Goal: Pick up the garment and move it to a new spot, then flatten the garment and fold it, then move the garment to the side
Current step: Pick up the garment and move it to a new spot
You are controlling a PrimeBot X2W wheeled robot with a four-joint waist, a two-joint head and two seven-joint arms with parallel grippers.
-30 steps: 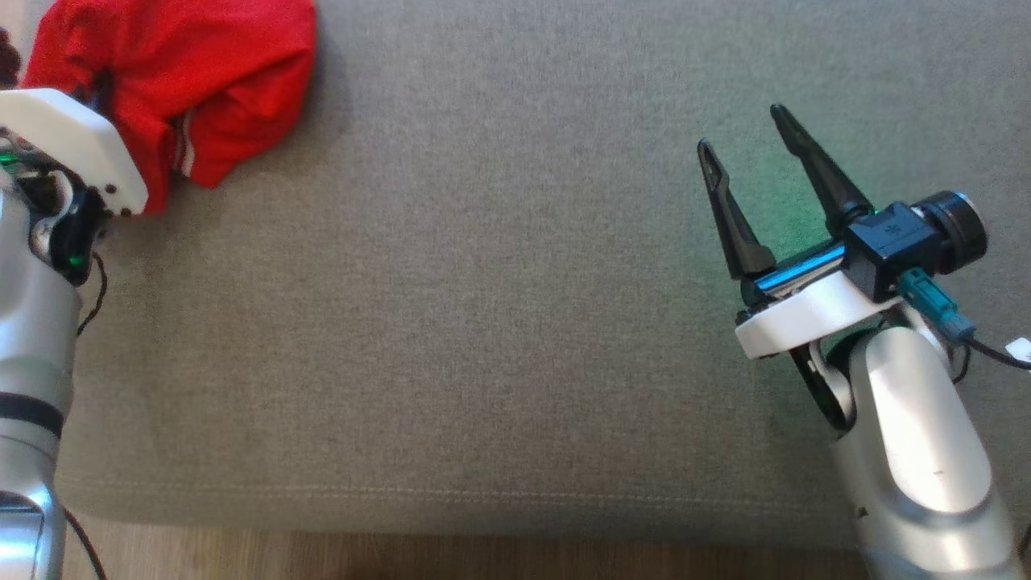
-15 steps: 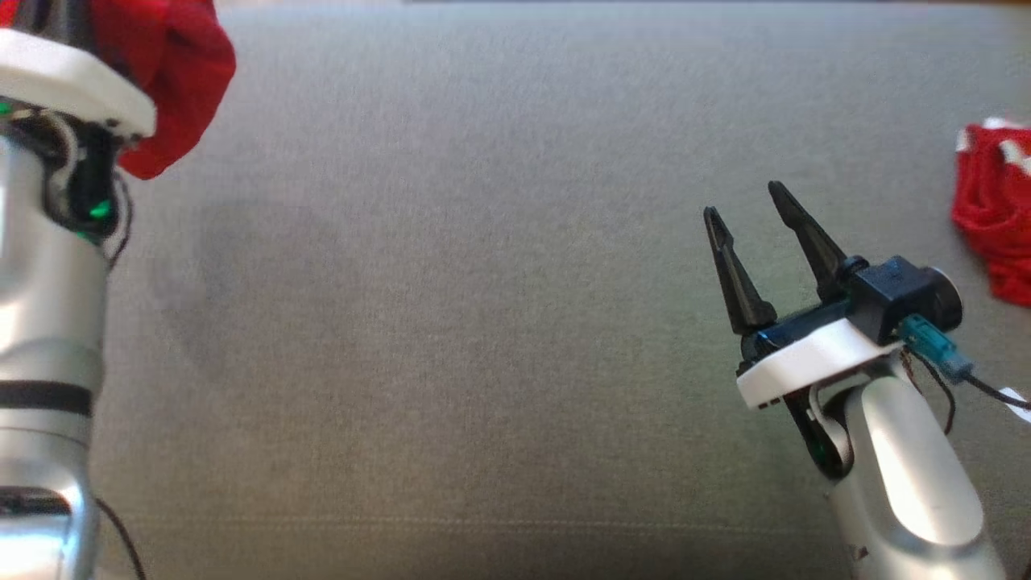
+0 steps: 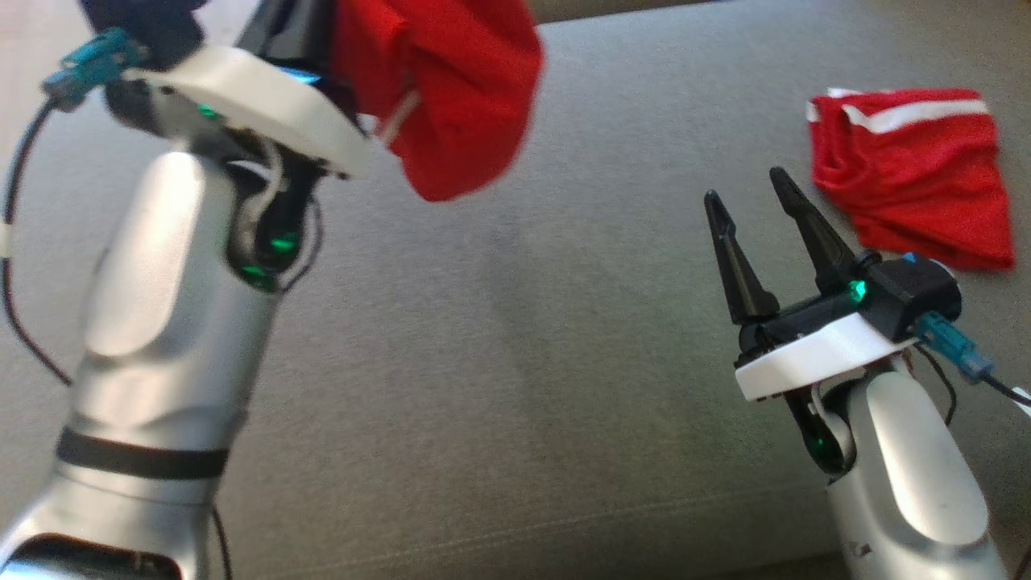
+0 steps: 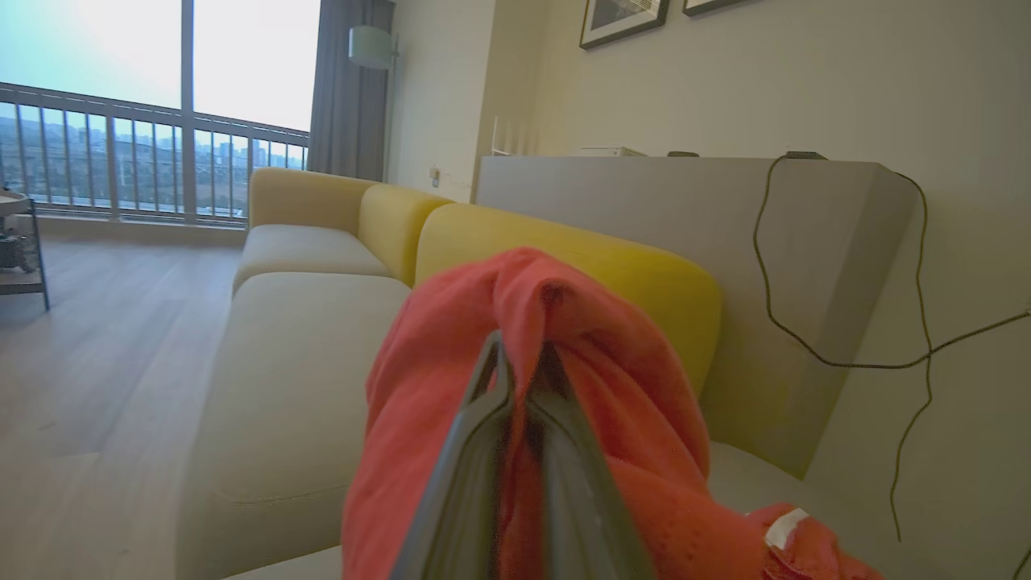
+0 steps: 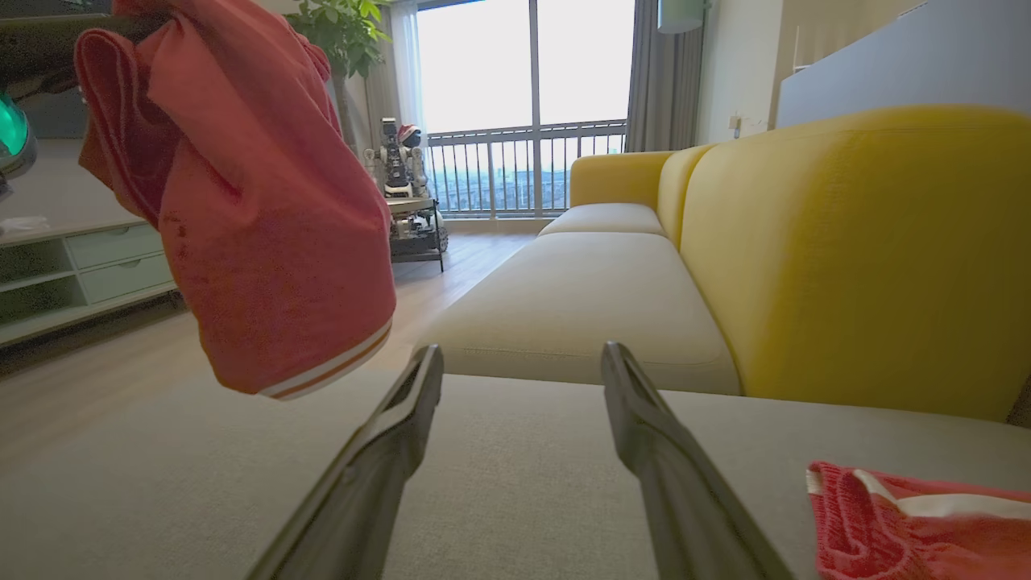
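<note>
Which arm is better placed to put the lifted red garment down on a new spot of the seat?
Left. The left tool is shut on the red garment, which hangs above the grey seat, so lowering it should be enough. The right tool is open, empty and apart from it.

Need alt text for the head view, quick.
The shut left gripper holds a bunched red fabric garment above the grey upholstered cushion. The open right gripper hovers empty, a second red white-striped garment lying to its right.
</note>
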